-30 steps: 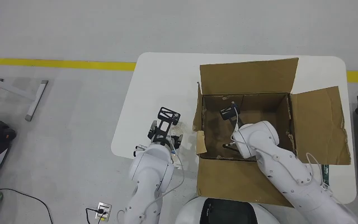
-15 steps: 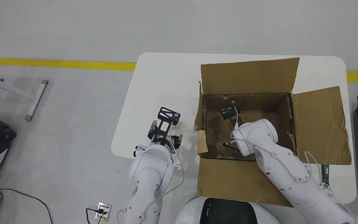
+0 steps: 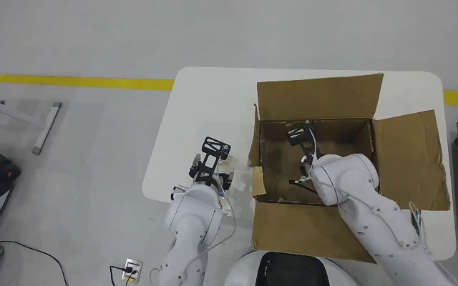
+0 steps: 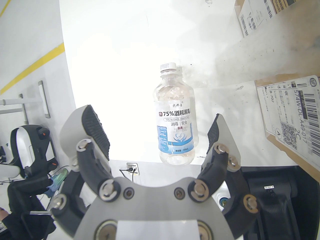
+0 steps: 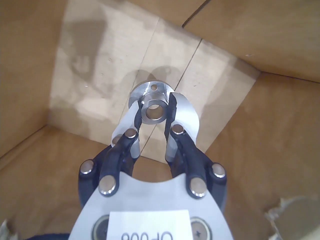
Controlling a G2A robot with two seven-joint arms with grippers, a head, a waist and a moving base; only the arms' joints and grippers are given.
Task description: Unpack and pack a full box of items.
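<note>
From above, the right arm (image 3: 351, 187) covered part of the cardboard box (image 3: 318, 100) floor; its fingers (image 5: 185, 113) partly hid the metal flange (image 5: 146, 92).

1. The bottle (image 4: 176, 131), lying at the desk's (image 4: 125, 38) near edge, carries a white-and-blue printed label.
2. The box (image 4: 287, 116) has shipping labels with barcodes and a square code on its outer side.
3. The right gripper (image 5: 155, 109) has a partly cut-off sticker on its base.

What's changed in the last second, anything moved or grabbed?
The right arm shifted inside the box, its wrist edging upward. The right gripper is shut on a metal flange; the earlier frames don't show when it closed. The left gripper, open, and the bottle on the table stayed put.
</note>
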